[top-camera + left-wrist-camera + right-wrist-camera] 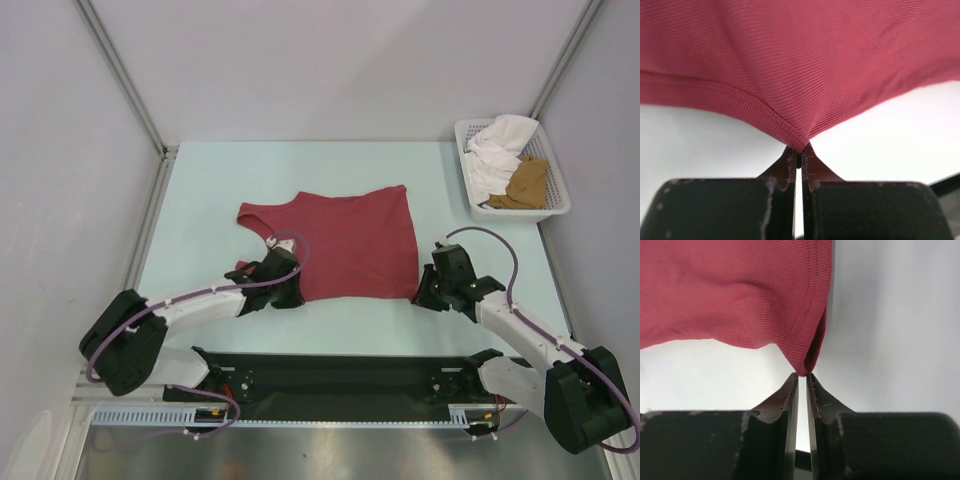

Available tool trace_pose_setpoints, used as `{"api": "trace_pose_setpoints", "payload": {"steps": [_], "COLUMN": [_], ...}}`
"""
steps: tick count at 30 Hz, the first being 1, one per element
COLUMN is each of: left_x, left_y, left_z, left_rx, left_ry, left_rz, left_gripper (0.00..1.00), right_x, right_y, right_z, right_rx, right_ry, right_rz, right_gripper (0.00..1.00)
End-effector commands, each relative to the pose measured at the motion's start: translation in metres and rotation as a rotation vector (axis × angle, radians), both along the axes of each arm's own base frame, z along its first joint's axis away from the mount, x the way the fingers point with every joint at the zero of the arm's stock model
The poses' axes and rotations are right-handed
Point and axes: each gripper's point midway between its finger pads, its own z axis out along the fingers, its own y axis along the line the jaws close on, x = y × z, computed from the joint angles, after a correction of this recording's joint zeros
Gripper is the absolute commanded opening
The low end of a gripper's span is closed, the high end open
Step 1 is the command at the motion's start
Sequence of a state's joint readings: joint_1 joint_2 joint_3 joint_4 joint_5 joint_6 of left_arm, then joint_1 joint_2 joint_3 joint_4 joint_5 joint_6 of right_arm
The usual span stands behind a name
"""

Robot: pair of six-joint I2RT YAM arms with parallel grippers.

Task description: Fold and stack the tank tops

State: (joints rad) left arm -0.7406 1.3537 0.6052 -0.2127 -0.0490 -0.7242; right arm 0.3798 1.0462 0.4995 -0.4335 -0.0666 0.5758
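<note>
The dark red tank top [350, 240] lies spread flat on the pale table, straps to the left and hem to the right. My left gripper [293, 290] sits at its near left corner. In the left wrist view the left gripper [800, 152] is shut on the ribbed edge of the dark red tank top [805, 65]. My right gripper [420, 293] is at the near right corner. In the right wrist view the right gripper [803, 376] pinches the hem corner of the dark red tank top [740, 295] between its tips. The tan-brown tank top [527, 183] lies crumpled in the basket.
A white mesh basket [520, 214] stands at the table's far right corner, holding a white cloth [497, 150] beside the tan-brown top. Grey walls close in the table on the left, back and right. The black base rail [340, 385] runs along the near edge.
</note>
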Motion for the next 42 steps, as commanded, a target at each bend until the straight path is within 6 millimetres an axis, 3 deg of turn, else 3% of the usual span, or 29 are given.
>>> {"api": "trace_pose_setpoints", "payload": {"steps": [1,5,8,14,22,25,31,33,42], "left_x": [-0.029,-0.04,-0.043,-0.052,-0.05,-0.05,-0.049,-0.047,-0.046], "left_y": [0.015,0.025,0.027,0.021,0.02,0.02,0.021,0.021,0.018], "left_z": [0.009,0.008,0.003,-0.008,-0.012,-0.011,-0.012,-0.012,-0.006], "left_rx": [-0.001,-0.002,0.006,-0.039,-0.03,-0.029,-0.023,-0.019,-0.013], "left_ry": [0.034,0.039,0.054,0.089,0.091,0.086,0.083,0.077,0.08], "left_rz": [-0.046,-0.04,-0.035,-0.048,-0.054,-0.056,-0.053,-0.054,-0.076], "left_gripper": [0.0,0.0,0.0,0.0,0.0,0.0,0.0,0.0,0.0], "right_x": [-0.011,-0.026,-0.032,-0.038,-0.018,-0.02,-0.02,-0.019,-0.048], "right_y": [0.009,0.015,0.011,0.011,0.012,0.013,0.007,0.007,0.001], "right_z": [0.006,-0.002,-0.006,-0.007,-0.008,-0.014,-0.013,-0.009,-0.008], "right_rx": [0.017,-0.015,-0.061,-0.05,-0.102,-0.121,-0.127,-0.119,-0.12], "right_ry": [0.033,0.084,0.108,0.099,0.049,0.077,0.057,0.042,0.122], "right_rz": [-0.002,0.016,-0.017,-0.027,0.009,0.022,-0.02,-0.025,-0.09], "right_gripper": [0.17,0.26,0.44,0.47,0.47,0.41,0.17,0.02,0.0]}}
